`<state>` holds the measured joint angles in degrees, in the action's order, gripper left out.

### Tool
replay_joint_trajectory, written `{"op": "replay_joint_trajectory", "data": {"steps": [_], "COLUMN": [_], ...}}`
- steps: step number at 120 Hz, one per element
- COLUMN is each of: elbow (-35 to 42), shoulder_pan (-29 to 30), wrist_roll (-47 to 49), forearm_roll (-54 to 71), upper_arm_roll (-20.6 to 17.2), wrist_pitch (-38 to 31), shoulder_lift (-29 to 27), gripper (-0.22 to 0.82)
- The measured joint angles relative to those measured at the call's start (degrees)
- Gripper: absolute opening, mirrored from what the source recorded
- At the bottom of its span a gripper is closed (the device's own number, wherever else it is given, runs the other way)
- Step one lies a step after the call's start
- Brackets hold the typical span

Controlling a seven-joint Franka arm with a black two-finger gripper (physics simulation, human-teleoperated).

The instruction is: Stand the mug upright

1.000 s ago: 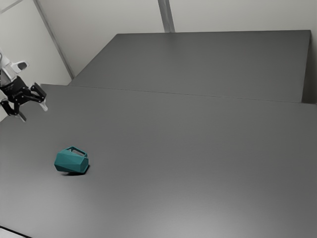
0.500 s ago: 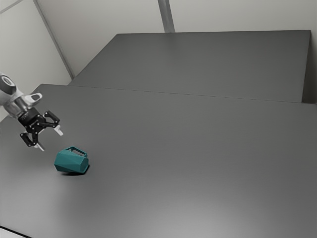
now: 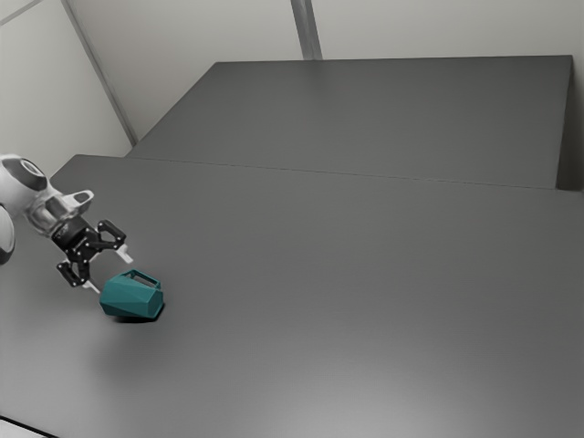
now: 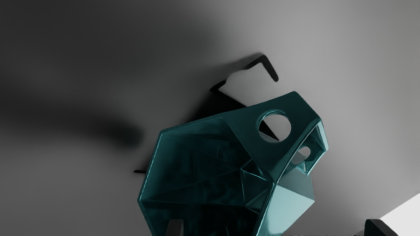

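The gripper [image 3: 111, 274] is at the exterior view's left, close above the mug on its upper-left side, with its two fingers spread wide. A teal faceted mug [image 3: 132, 297] lies on its side on the grey table, handle pointing up and away. In the wrist view the mug [image 4: 203, 170] shows its hollow inside, with the handle beside it. The gripper [image 4: 275, 227] stands open there, one fingertip overlapping the mug's opening and the other out past its handle side. Whether either finger touches the mug cannot be told.
The dark grey table [image 3: 347, 292] stretches toward the exterior view's right, with a raised grey panel [image 3: 383, 119] beyond its far edge. A white area [image 4: 405, 214] lies past the table's edge, by one fingertip in the wrist view.
My gripper has come down and toward the exterior view's right, from well above the mug to close beside it, with its fingers still apart. The mug has not moved.
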<state>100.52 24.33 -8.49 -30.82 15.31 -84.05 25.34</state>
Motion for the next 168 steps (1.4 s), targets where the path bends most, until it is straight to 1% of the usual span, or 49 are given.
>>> {"op": "replay_joint_trajectory", "data": {"steps": [36,42,47,61,77,88,98,116,139,152,157,168], "elbow": [1.36,1.36,1.37,1.37,1.35,0.92,0.04,-1.05,-0.98,-0.69,-0.40,2.80], "shoulder_pan": [-0.47,-0.51,-0.55,-0.74,-1.05,-1.33,-1.44,-1.48,-1.46,-2.68,-3.33,-5.47], "wrist_roll": [-0.81,-0.90,-0.98,-1.16,-1.17,-0.94,-0.65,0.08,1.28,2.06,2.40,3.68], "forearm_roll": [-3.24,-3.44,-3.55,-3.72,-3.89,-3.88,-3.89,-3.86,-3.34,1.20,4.18,10.73], "upper_arm_roll": [-0.62,-0.63,-0.64,-0.63,-0.64,-0.75,-1.70,-3.18,-4.60,-8.50,-10.59,-14.50], "wrist_pitch": [0.04,0.08,0.11,0.23,0.25,0.26,0.24,0.15,-0.28,-2.30,-3.73,-8.02], "shoulder_lift": [0.69,0.71,0.71,0.72,0.72,0.62,0.46,0.30,-0.55,-5.24,-7.11,-11.96], "gripper": [0.60,0.59,0.53,0.28,0.07,-0.03,-0.09,-0.14,-0.17,-0.17,-0.17,-0.18]}}
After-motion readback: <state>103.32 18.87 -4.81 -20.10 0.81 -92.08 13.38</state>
